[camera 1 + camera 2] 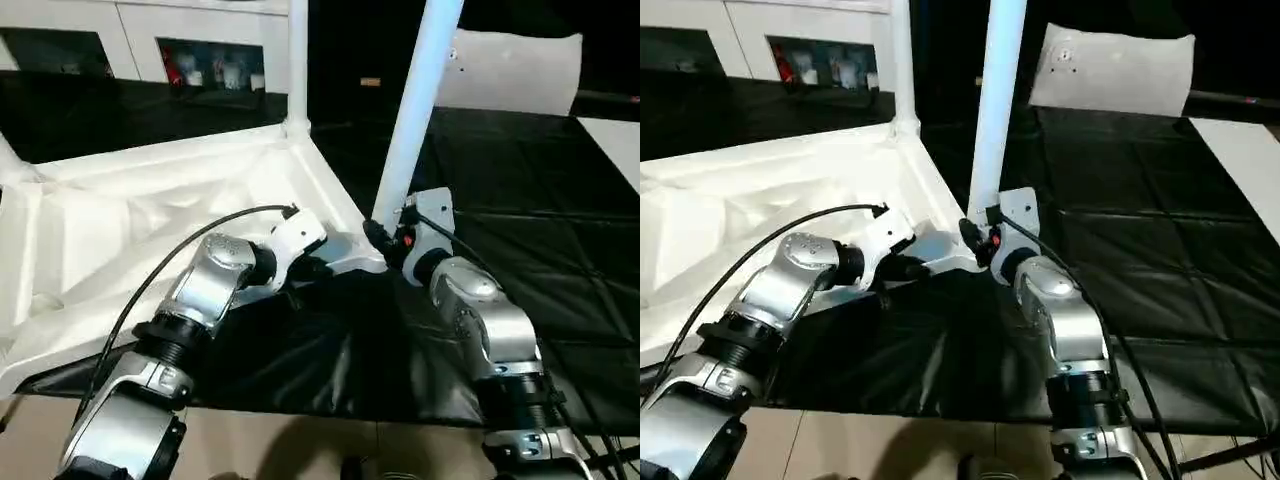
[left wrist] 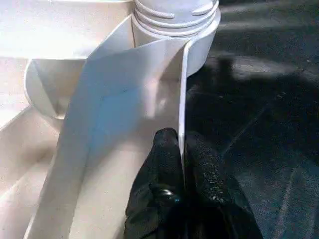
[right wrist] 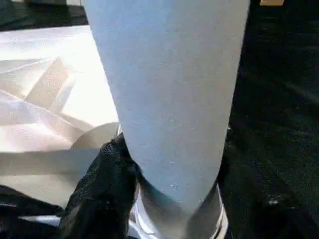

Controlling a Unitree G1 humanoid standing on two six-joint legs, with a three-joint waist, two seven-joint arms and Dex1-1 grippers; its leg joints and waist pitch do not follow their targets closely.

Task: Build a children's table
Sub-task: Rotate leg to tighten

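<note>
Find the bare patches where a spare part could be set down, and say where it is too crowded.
Free: the black sheet right of the right gripper, up to the white cushion; also the sheet before the tabletop, between the forearms. Crowded: the near corner, where the left gripper pinches the rim and the right holds the leg.

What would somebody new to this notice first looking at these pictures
The eye lands on the white table top lying upside down on the black sheet, ribs showing. At its near corner the right tool grips the base of a tall white leg standing in the corner socket, while the left tool pinches the top's thin side rim. Another leg stands upright at the far corner.
</note>
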